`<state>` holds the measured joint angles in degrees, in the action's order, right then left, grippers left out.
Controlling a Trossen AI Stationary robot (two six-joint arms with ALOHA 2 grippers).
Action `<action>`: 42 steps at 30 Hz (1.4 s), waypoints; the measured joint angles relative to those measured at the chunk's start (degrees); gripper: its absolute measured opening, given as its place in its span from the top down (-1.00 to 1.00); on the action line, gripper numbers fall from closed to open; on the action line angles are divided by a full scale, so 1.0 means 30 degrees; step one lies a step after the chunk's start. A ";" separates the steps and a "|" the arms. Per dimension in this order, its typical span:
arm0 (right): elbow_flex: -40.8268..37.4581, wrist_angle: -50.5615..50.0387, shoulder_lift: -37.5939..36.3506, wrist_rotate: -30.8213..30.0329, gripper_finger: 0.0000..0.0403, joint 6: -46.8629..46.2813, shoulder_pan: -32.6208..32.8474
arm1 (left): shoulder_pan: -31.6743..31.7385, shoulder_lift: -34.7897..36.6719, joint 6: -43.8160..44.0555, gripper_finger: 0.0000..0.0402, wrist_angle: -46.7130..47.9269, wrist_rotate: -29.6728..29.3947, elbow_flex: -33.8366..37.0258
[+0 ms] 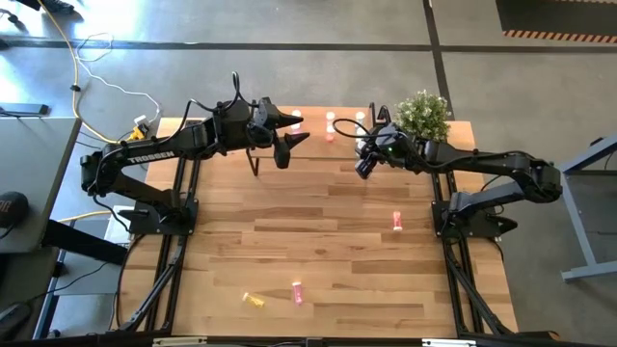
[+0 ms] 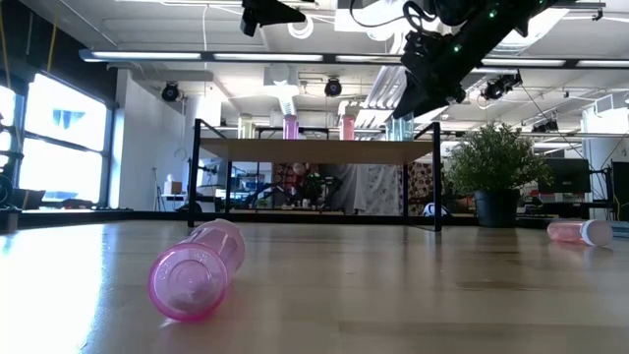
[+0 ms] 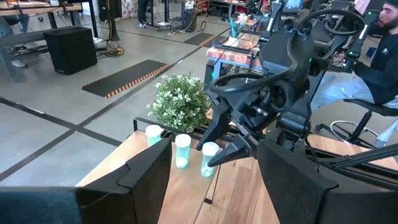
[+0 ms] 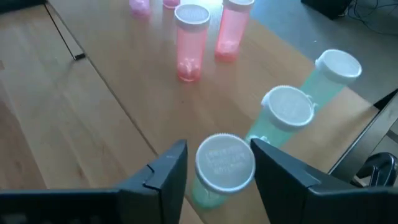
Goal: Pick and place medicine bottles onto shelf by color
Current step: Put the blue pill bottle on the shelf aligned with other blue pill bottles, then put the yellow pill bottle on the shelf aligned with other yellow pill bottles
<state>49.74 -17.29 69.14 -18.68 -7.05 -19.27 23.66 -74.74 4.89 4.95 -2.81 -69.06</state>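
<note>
The shelf (image 1: pixel 318 145) stands at the table's far edge, and it also shows in the low view (image 2: pixel 314 150). Pink bottles (image 4: pixel 189 40) and three pale green bottles stand upright on it. My right gripper (image 4: pixel 217 165) is open over the shelf's right end. Its fingers stand on either side of the nearest green bottle (image 4: pixel 224 163), which stands on its base. My left gripper (image 1: pixel 289 145) is open and empty above the shelf's left part. Two pink bottles (image 1: pixel 396 222) (image 1: pixel 297 292) and a yellow bottle (image 1: pixel 254 300) lie on their sides on the table.
A potted plant (image 1: pixel 422 114) stands at the far right corner, right beside the shelf's end. In the low view a pink bottle (image 2: pixel 197 270) lies close to the near edge. A person sits beyond the table in the left wrist view (image 3: pixel 379 56).
</note>
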 joint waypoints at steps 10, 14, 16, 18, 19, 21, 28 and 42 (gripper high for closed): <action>0.0000 0.0120 -0.0051 -0.0299 0.05 0.0000 -0.0007 | 0.0000 0.0000 0.0000 -0.13 0.0000 0.0000 0.0000; 0.0266 0.0208 -0.0051 -0.0299 0.04 0.0004 -0.0019 | -0.0005 0.0000 0.0000 -0.13 0.0000 0.0000 0.0000; 0.0658 0.0139 -0.0051 -0.0299 0.04 0.0007 -0.0022 | -0.0005 0.0000 0.0000 -0.13 0.0000 0.0000 0.0000; 0.1034 -0.0164 -0.0058 -0.0299 0.04 0.0007 -0.0080 | -0.0007 0.0000 0.0000 -0.13 0.0000 0.0000 0.0000; 0.1228 -0.0408 -0.0058 -0.0299 0.04 0.0007 -0.0130 | 0.0000 0.0000 0.0000 -0.13 0.0000 0.0000 0.0000; 0.1567 -0.0606 -0.0058 -0.0306 0.04 0.0055 -0.0245 | 0.0000 0.0000 0.0000 -0.13 0.0007 0.0000 0.0000; 0.3190 -0.1681 -0.0066 -0.0306 0.04 0.0155 -0.0248 | -0.0005 0.0000 0.0000 -0.13 0.0447 0.0000 -0.0007; 0.6897 -0.9116 -0.0073 0.2430 0.04 -0.6920 0.1416 | -0.0040 0.0987 -0.0900 -0.13 0.4306 0.0291 -0.0007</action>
<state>70.43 -44.63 68.93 -11.39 -27.81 -15.02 23.54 -71.78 2.19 17.87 -1.93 -69.08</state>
